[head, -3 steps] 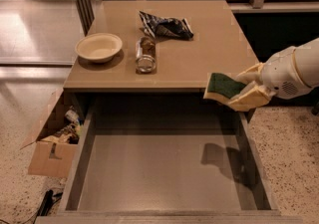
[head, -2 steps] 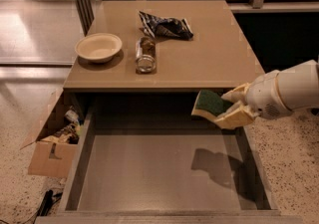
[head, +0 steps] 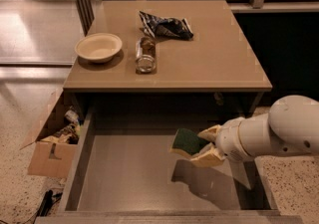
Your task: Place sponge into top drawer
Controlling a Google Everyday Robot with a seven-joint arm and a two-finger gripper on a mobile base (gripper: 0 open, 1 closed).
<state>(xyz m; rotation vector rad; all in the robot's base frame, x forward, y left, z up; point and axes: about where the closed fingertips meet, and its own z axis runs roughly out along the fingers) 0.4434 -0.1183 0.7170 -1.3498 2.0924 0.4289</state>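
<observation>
The hand (head: 205, 146), reaching in steeply downward from the right on its white arm (head: 269, 136), grips the sponge (head: 187, 141) green face up, held tilted above the right part of the open drawer (head: 124, 173) beneath it, the counter (head: 214, 63) lying beyond.

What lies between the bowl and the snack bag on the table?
A glass jar, in the camera view; the gripper holds the sponge over the top drawer.

1. No text, label, brand or number can be read. The print on the snack bag (head: 165, 25) is not legible.
2. The gripper (head: 198, 147) is held above the top drawer (head: 127, 180), clamped on the sponge (head: 186, 140) — no lettering is made out on these.
</observation>
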